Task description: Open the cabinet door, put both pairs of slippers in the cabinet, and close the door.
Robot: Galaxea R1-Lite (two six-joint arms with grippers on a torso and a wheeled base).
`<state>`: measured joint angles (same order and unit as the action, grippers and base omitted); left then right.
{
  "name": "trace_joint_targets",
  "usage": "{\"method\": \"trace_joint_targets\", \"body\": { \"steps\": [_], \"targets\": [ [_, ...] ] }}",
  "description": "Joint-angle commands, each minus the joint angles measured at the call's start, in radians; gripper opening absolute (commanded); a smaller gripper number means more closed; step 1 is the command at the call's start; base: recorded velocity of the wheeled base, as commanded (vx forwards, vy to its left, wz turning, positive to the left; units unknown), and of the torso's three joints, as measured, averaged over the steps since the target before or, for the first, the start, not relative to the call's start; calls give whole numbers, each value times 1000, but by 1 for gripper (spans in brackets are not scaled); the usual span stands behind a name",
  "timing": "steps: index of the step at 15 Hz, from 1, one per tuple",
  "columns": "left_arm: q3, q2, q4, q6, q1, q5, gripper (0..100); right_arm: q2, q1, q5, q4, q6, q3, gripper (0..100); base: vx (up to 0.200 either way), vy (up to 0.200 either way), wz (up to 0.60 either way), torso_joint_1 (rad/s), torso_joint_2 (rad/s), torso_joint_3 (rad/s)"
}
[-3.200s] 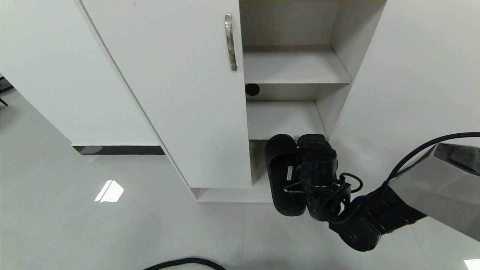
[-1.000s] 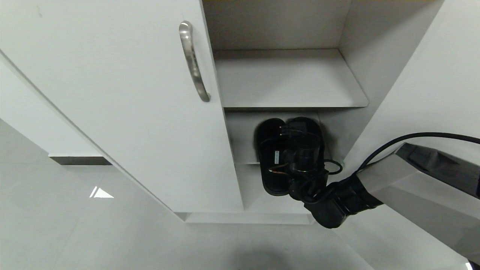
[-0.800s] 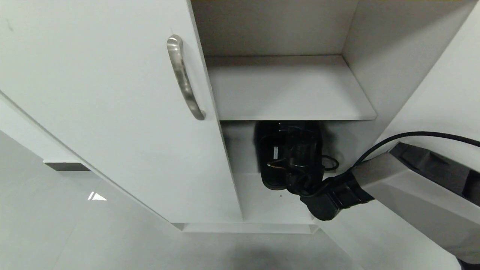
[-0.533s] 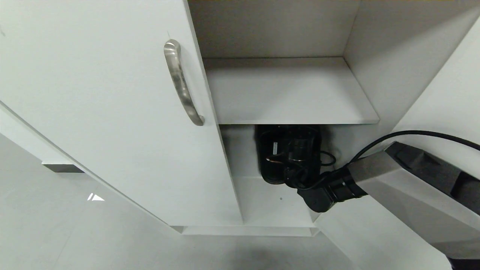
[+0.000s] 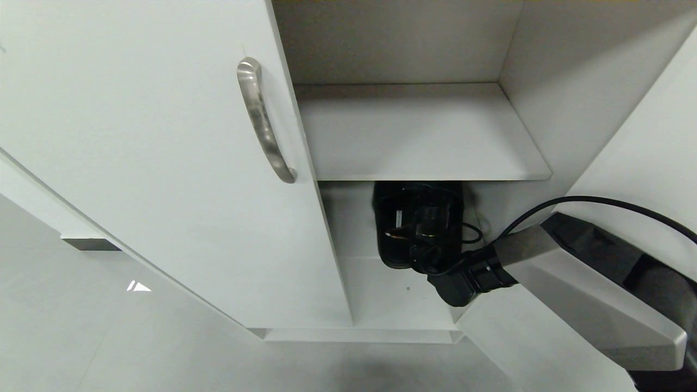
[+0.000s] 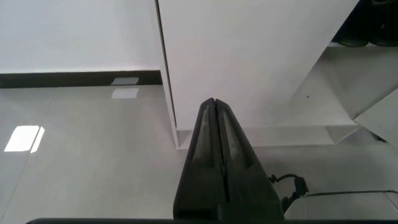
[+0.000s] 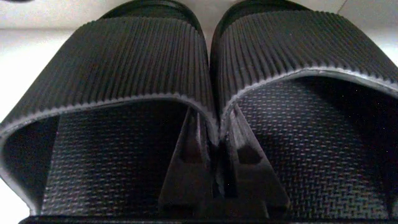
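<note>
Right end effector [image 7: 216,146]: clamped. My two fingers [image 7: 189,155] sit one inside each of the two black slippers [image 7: 124,68] and pinch their touching inner walls together, so the pair hangs side by side, ribbed straps pointing away from the wrist.

In the head view the right end effector [image 5: 430,220] is inside the cabinet [image 5: 555,81], in the compartment just under the shelf [image 5: 419,130]. The slippers [image 5: 395,234] are there too, toes in under the shelf and out of sight, heels toward me. They are over a lower board [image 5: 348,223], and the heels stop well short of its front edge. I cannot tell whether the soles touch that board. The pair sits about in the middle of the opening, apart from the shut door's edge.

A black cable [image 5: 588,202] loops from my right arm toward the wrist.

Door [image 5: 136,136]: open, swung out to the right of the opening; the one with the metal handle [image 5: 265,122], on the left, is shut.

Left end effector [image 6: 215,112]: fingers pressed together, nothing between them. It hangs low over the pale tiled floor [image 6: 81,155], outside the cabinet, facing the shut door [image 6: 249,56].
</note>
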<state>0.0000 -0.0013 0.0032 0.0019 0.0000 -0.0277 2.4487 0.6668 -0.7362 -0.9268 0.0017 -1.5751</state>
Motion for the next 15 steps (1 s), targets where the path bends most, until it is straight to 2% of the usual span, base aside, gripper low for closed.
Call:
{"method": "trace_joint_targets", "body": {
  "steps": [1,3,4,6,9,13,15],
  "targets": [
    [0,1,0,0,0,0,0,7,-3,0,5,1,-2,0,0,0,0,0,0,0],
    [0,1,0,0,0,2,0,7,-3,0,6,1,0,0,0,0,0,0,0,0],
    [0,1,0,-3,0,2,0,7,-3,0,9,1,0,100,0,0,0,0,0,0],
    [0,1,-2,-11,0,2,0,-8,2,0,8,3,18,100,0,0,0,0,0,0],
    [0,1,0,-11,-2,2,0,-94,27,0,-9,6,136,100,0,0,0,0,0,0],
    [0,1,-2,-11,0,2,0,-275,116,11,-124,6,449,100,0,0,0,0,0,0],
    [0,1,-2,-11,0,0,0,-315,132,14,-168,8,535,100,-200,0,0,5,5,2]
  ]
}}
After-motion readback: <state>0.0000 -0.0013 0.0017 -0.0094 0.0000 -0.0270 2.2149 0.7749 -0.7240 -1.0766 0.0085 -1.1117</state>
